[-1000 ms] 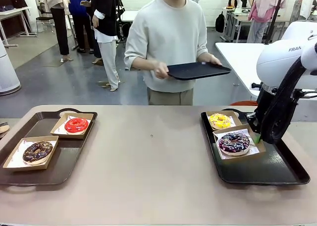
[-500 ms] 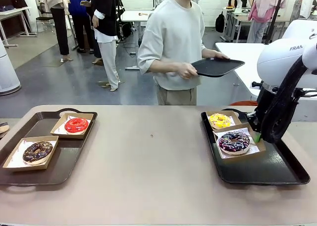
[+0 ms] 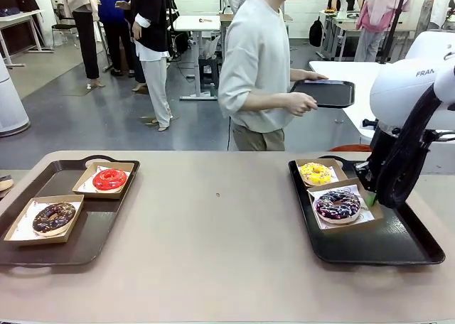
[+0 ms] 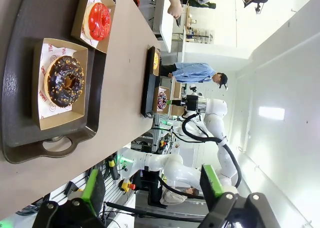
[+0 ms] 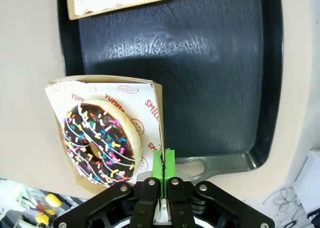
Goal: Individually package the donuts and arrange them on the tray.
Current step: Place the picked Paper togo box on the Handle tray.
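Right tray holds boxed yellow donut; boxed purple sprinkled donut hangs above it, right gripper pinching that box's wall, left gripper spread, holding nothing.

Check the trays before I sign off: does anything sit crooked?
The shallow cardboard box holding the dark sprinkled donut hangs skewed above the right black tray, with the right gripper shut on its wall.

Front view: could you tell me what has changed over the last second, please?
The person has turned and stepped toward picture right, carrying the empty black tray that way. The purple sprinkled donut's box, pinched at its edge by the shut right gripper, has shifted slightly. The yellow donut, red donut and chocolate donut stayed put.
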Robot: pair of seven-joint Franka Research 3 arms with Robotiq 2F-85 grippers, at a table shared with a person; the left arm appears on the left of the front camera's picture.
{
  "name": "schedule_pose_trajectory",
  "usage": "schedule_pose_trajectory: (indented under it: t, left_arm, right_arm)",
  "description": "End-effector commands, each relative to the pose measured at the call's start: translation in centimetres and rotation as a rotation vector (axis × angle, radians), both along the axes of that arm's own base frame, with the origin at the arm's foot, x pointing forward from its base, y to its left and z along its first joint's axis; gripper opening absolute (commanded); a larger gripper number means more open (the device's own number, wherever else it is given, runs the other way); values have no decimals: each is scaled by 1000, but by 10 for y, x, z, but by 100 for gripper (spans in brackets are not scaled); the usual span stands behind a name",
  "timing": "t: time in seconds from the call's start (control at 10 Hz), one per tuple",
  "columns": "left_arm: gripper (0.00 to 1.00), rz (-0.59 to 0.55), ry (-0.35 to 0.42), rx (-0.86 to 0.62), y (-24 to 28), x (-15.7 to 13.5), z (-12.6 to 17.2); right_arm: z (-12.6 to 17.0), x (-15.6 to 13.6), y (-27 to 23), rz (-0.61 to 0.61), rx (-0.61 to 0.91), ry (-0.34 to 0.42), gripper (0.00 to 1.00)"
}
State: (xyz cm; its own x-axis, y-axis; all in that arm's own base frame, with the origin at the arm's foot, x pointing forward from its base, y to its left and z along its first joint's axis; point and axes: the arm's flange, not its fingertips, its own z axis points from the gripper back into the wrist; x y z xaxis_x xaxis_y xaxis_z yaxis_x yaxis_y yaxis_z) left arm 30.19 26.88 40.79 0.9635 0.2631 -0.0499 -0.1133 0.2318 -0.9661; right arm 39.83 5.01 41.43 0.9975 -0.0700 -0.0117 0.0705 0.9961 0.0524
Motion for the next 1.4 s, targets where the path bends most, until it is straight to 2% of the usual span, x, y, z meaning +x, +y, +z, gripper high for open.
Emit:
schedule_pose_trajectory:
  t: [0.0,0.5,0.9,1.3]
  left_arm:
    - [100,3,-8,-8,-1,-3,2]
    - [100,3,-8,-8,-1,-3,2]
    - [100,3,-8,-8,-1,-3,2]
    - [100,3,-8,-8,-1,-3,2]
  right_arm:
    - [-17,-3,-14,-8,0,-40,1]
    - [-46,5,-18,-17,0,-27,1]
    - [-51,8,-17,-13,-16,-22,1]
    - [-60,16,-17,-11,-41,17,1]
